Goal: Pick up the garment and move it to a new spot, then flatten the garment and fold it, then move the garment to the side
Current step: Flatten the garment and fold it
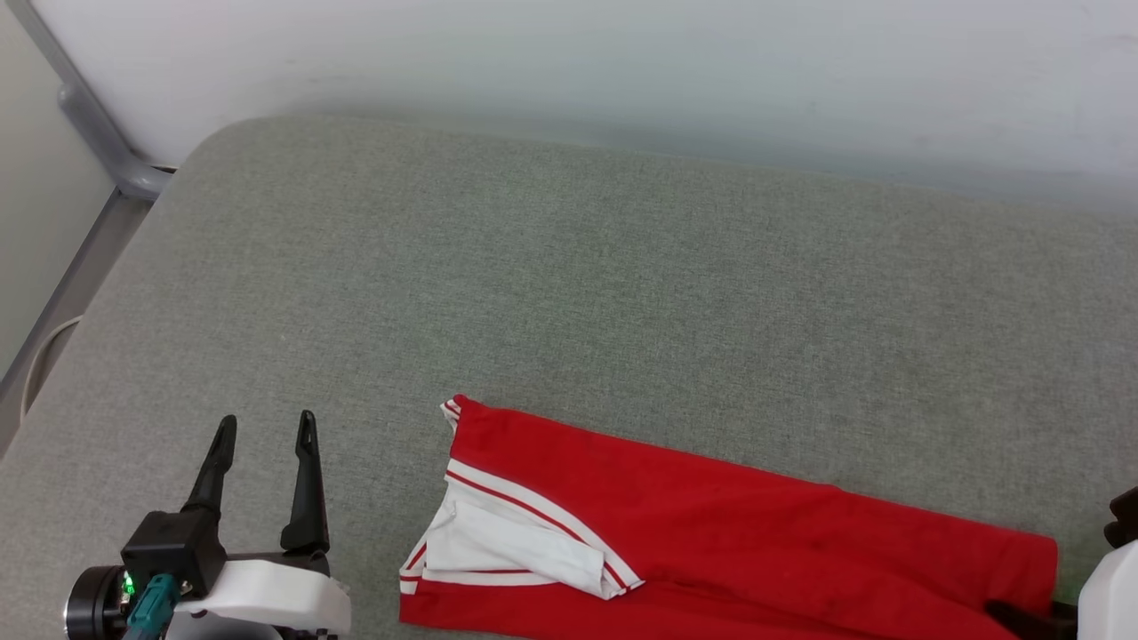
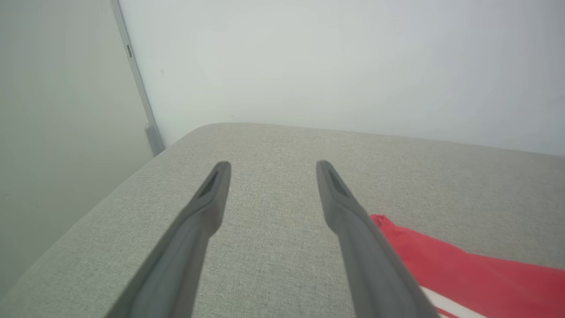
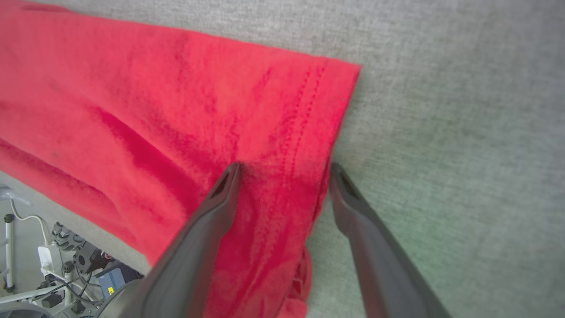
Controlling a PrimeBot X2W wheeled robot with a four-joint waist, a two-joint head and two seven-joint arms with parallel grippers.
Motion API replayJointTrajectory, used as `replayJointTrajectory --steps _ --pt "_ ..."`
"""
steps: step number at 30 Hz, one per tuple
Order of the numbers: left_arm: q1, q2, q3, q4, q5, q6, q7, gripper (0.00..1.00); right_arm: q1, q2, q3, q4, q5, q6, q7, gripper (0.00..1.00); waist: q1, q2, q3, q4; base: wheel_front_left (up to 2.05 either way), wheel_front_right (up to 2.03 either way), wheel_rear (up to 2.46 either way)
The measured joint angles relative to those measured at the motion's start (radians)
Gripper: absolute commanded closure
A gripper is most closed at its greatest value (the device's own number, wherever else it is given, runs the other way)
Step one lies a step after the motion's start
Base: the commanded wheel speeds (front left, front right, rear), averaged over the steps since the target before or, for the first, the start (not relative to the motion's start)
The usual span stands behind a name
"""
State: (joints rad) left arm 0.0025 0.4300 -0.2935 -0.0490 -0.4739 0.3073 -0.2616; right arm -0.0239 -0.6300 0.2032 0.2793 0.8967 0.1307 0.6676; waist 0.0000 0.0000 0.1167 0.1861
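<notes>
1. The garment (image 1: 729, 542) lies on the grey fabric surface (image 1: 533, 267), near its front edge. It forms a long red band running from the lower middle of the head view to the lower right.
2. The head view gives the garment's left end: a white sleeve panel (image 1: 516, 547) with red-and-white striped trim, folded onto the red cloth.
3. The left gripper (image 1: 267, 418) is at the lower left in the head view. Its two dark fingers are spread apart with nothing between them. It is beside the garment's left end and apart from it.
4. The left wrist view confirms this. The left gripper (image 2: 272, 163) is released over the bare grey surface (image 2: 273, 265). The garment (image 2: 463, 269) lies to the right of the fingers, with a white stripe at the bottom edge. This view also gives the surface's rounded far corner and the white wall (image 2: 331, 66) behind it.
5. The right wrist view adds detail at the garment's other end: a hem (image 3: 304, 119) with a double row of stitching on the garment (image 3: 154, 110).
6. The right gripper (image 3: 284, 167) is released, its fingers set wide. One finger is over the red cloth and the other over the grey surface (image 3: 441, 110) just beside the hem, so the fingers straddle that edge. Whether the tips touch cannot be told.
7. In its lower left corner, the right wrist view shows cables and equipment (image 3: 66, 265) below the surface's edge.
</notes>
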Motion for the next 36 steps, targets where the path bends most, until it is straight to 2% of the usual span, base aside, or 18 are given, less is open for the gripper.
replayJointTrajectory --steps 7,9,10,15,20,29,36 --pt "0.045 -0.129 0.124 -0.005 0.129 -0.07 0.0 0.0 -0.022 -0.006 0.065 0.049 0.019 -0.003 -0.045 0.0 -0.0001 0.0 0.004 0.01 0.0 0.0 0.0" --pt "0.055 -0.162 0.157 -0.006 0.176 -0.09 0.0 0.0 -0.028 -0.01 0.084 0.053 0.03 -0.007 -0.067 0.85 -0.0001 0.0001 0.004 0.01 0.0 0.0 0.0" --pt "0.058 -0.175 0.171 -0.004 0.195 -0.101 0.0 0.0 -0.031 -0.013 0.094 0.055 0.039 -0.007 -0.075 1.0 -0.0001 0.0 0.004 0.009 0.0 0.0 0.0" --pt "0.082 -0.239 0.22 -0.002 0.289 -0.147 0.0 0.0 -0.045 -0.014 0.144 0.052 0.077 -0.003 -0.126 1.0 0.0 0.0001 0.0 0.002 0.0 0.0 0.0" --pt "0.095 -0.279 0.241 0.007 0.35 -0.193 0.0 0.0 -0.057 -0.04 0.155 0.063 0.112 0.001 -0.177 1.0 0.0 0.0 -0.001 -0.004 0.0 0.0 0.0" --pt "0.096 -0.317 0.272 0.016 0.409 -0.236 0.0 0.0 -0.081 -0.121 0.112 0.129 0.13 0.001 -0.248 1.0 0.0 0.0 -0.014 -0.013 0.0 0.0 0.0" --pt "0.113 -0.328 0.281 0.024 0.433 -0.254 0.0 0.0 -0.081 -0.186 0.065 0.27 0.064 0.001 -0.267 1.0 0.0 0.0 -0.036 -0.017 0.0 0.0 0.0"
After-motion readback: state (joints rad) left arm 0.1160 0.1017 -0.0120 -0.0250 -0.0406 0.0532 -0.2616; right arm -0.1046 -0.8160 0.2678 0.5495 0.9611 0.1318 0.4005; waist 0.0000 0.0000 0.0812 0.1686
